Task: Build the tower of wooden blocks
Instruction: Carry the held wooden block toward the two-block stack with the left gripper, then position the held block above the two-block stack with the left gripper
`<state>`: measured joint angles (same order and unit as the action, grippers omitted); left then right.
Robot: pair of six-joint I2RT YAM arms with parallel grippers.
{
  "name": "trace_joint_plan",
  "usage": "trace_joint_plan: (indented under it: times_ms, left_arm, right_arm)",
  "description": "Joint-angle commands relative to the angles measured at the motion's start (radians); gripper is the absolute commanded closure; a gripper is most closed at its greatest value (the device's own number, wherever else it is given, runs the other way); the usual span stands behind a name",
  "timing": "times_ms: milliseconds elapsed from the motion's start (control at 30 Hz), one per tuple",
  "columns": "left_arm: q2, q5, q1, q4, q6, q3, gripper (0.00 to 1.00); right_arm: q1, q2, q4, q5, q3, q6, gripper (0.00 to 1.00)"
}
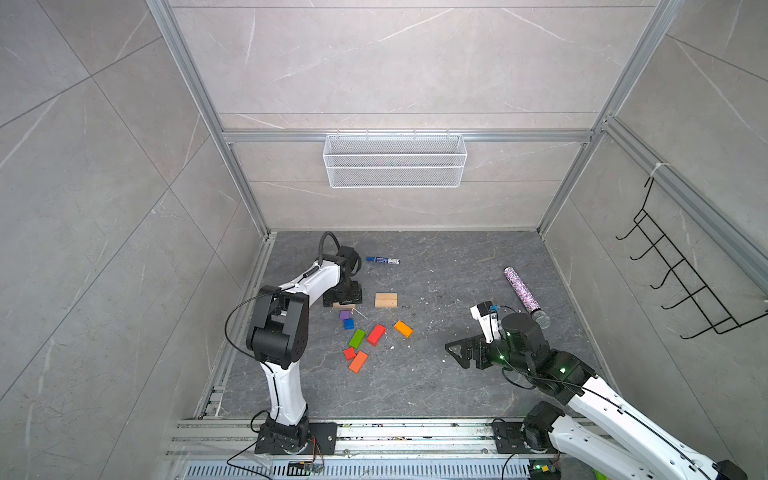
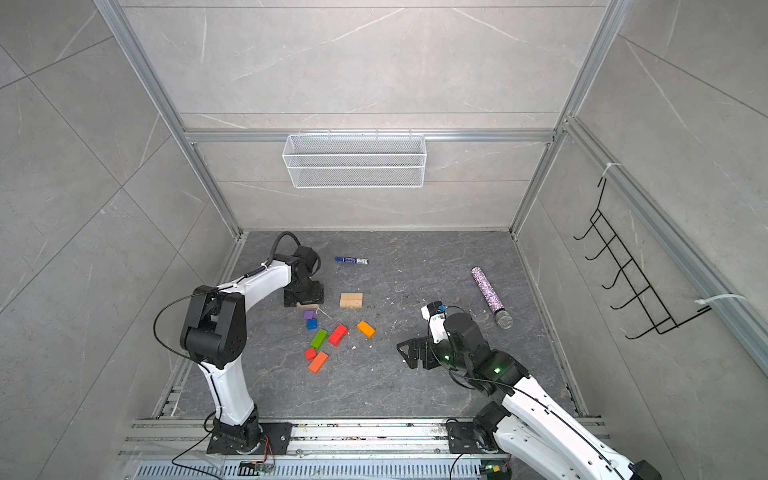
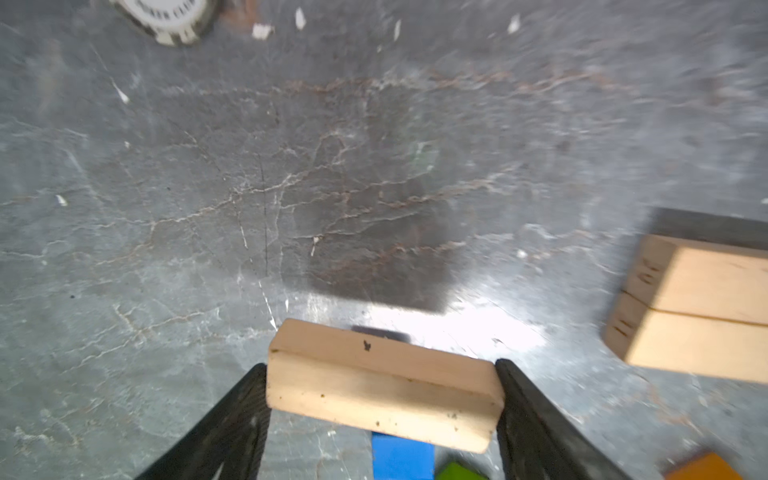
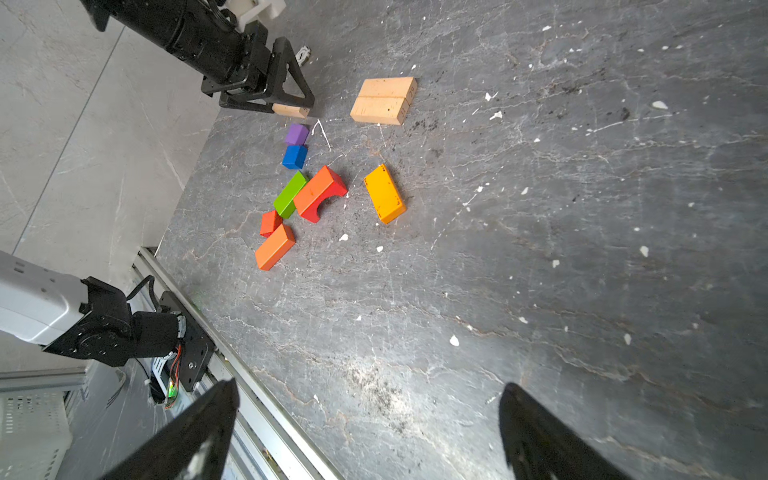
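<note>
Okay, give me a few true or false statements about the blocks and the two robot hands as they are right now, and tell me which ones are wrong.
1. The left hand has a tan block between its fingers. True.
2. The right hand grips an orange block. False: it is open and holds nothing.
3. A pair of tan blocks lies side by side, touching. True.
4. The purple cube is stacked on the blue cube. False: they sit beside each other on the table.
</note>
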<state>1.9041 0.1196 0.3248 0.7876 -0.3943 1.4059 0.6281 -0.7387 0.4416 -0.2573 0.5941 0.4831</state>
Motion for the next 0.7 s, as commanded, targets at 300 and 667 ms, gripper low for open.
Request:
trace_joint_plan:
  times_ms: [300,667]
  left_arm:
    - [-0.119,0.025,0.177,0.067,-0.124,0.002,0.41]
    - [-0.015,0.005,0.298,0.001,-0.222,0.023,0.41]
  right_arm:
    - [0.007,0.067,-0.042,0.073,-0.015,0.050,0.01]
    - [0.007,0.068,-0.025,0.069,-0.007,0.047,0.01]
